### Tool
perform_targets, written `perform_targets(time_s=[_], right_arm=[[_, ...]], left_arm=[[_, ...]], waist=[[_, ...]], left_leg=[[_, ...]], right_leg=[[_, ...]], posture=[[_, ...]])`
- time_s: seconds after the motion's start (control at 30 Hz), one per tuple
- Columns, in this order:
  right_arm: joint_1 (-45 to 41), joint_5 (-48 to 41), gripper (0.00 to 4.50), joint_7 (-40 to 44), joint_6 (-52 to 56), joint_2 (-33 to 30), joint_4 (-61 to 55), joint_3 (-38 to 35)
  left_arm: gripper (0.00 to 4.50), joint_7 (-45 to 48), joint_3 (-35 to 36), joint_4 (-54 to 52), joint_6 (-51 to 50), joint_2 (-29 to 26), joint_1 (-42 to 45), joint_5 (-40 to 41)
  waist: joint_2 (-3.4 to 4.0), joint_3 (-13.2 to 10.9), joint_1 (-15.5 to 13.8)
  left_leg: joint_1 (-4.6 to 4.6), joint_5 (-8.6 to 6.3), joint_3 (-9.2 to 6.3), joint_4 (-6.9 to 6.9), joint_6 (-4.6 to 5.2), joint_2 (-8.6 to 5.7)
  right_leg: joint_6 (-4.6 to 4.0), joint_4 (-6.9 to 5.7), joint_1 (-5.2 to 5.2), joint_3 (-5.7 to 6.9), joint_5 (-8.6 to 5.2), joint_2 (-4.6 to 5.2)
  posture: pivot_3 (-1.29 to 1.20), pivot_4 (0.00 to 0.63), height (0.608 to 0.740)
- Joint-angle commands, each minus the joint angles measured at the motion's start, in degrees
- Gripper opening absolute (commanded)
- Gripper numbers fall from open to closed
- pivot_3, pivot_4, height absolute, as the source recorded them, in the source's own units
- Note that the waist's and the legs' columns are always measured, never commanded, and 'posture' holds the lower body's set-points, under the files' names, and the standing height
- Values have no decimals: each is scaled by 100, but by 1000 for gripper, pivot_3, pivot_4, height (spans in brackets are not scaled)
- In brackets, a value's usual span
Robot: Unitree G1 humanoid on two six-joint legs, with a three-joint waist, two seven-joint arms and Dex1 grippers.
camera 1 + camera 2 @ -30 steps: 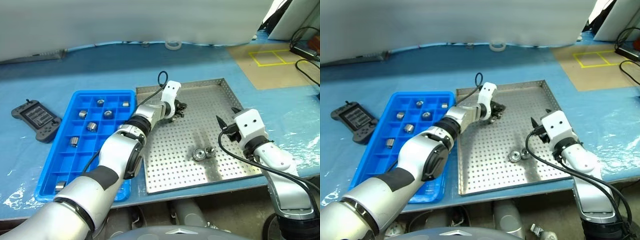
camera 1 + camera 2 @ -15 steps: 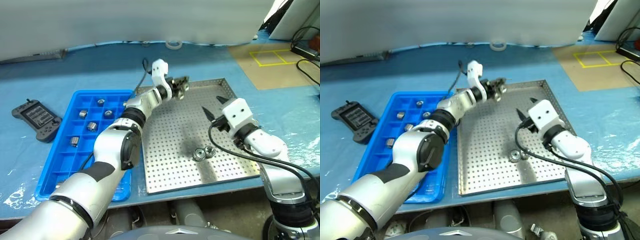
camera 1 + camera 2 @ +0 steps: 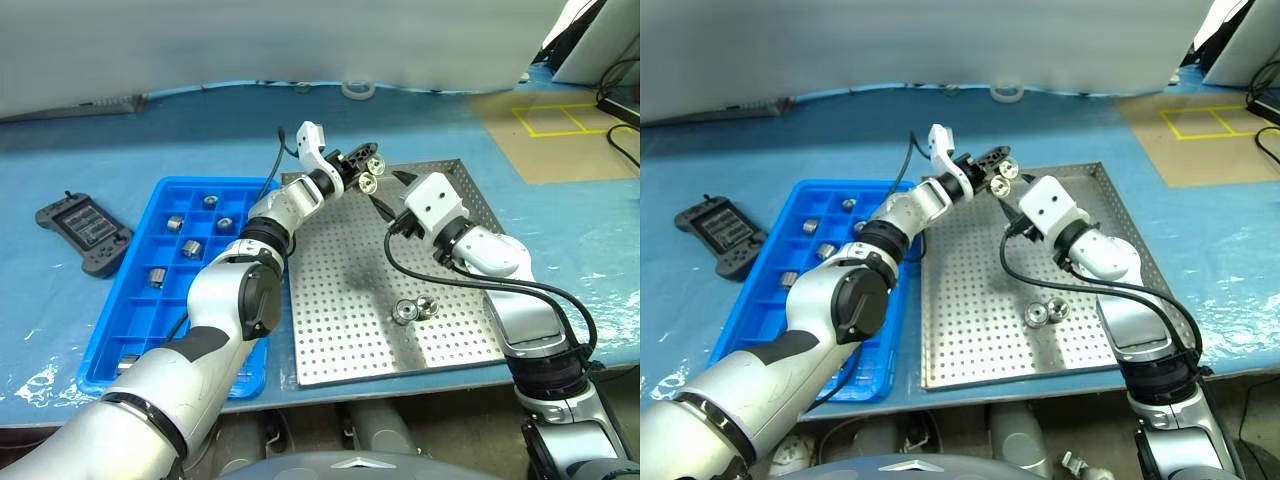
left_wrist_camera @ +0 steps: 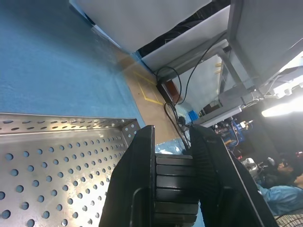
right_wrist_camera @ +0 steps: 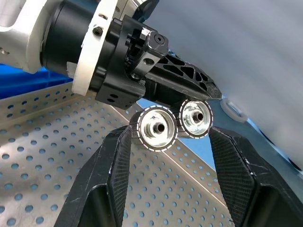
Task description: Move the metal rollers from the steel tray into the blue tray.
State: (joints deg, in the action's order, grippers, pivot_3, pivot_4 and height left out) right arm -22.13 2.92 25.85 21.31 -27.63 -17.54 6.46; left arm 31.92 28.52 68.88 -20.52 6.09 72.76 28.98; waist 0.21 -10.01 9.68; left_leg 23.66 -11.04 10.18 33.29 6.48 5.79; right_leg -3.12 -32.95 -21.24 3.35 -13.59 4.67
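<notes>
My left gripper (image 3: 368, 168) is shut on two metal rollers (image 5: 155, 128), held side by side above the far edge of the steel tray (image 3: 340, 300). In the left wrist view the held rollers (image 4: 174, 182) show edge-on between the black fingers (image 4: 135, 179). My right gripper (image 3: 387, 192) stands open just right of them; in its wrist view its fingers (image 5: 111, 165) flank the pair, and I cannot tell whether they touch. Two more rollers (image 3: 404, 311) lie near the tray's front right. The blue tray (image 3: 130, 330) on the left holds several rollers (image 3: 192, 247).
A black hand controller (image 3: 85, 222) lies left of the blue tray. A tape roll (image 3: 358, 89) sits at the table's far edge. A yellow taped square (image 3: 550, 120) and black cables (image 3: 620, 100) are at the far right.
My left gripper has lifted the two rollers off the steel tray's floor and rolled its wrist. My right gripper has moved left and up until its open fingers sit around them.
</notes>
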Motion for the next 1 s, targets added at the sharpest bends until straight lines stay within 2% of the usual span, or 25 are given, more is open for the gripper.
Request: perform_targets(time_s=[0.03, 0.37, 0.9, 1.0], right_arm=[[-153, 126, 2713, -117, -221, 111, 134, 39], [-230, 364, 2713, -148, -517, 222, 564, 202], [-261, 593, 2713, -139, -869, 389, 936, 323], [-250, 590, 2137, -155, -907, 417, 928, 313]], left_arm=[[745, 1, -1, -249, 13, 78, 119, 144], [745, -131, 40, -271, -6, 98, 174, 257], [745, -114, -54, -441, -179, 139, 71, 259], [745, -94, -93, -525, -242, 150, 34, 250]], waist=[[0, 0, -15], [0, 0, -119], [0, 0, -125], [0, 0, -126]], left_leg=[[0, 0, 0, 1, 0, 0], [-2, 1, 2, 6, 0, 0], [-1, 2, 3, 12, 0, 0], [-2, 2, 3, 12, 0, 0]], right_leg=[[0, 0, 0, 0, 0, 1], [0, -20, -5, -1, 0, 2], [0, -28, -6, -2, 0, 4], [0, -28, -6, -2, 0, 4]], posture=[[-437, 150, 740], [-434, 150, 740], [-424, 150, 740], [-421, 150, 740]])
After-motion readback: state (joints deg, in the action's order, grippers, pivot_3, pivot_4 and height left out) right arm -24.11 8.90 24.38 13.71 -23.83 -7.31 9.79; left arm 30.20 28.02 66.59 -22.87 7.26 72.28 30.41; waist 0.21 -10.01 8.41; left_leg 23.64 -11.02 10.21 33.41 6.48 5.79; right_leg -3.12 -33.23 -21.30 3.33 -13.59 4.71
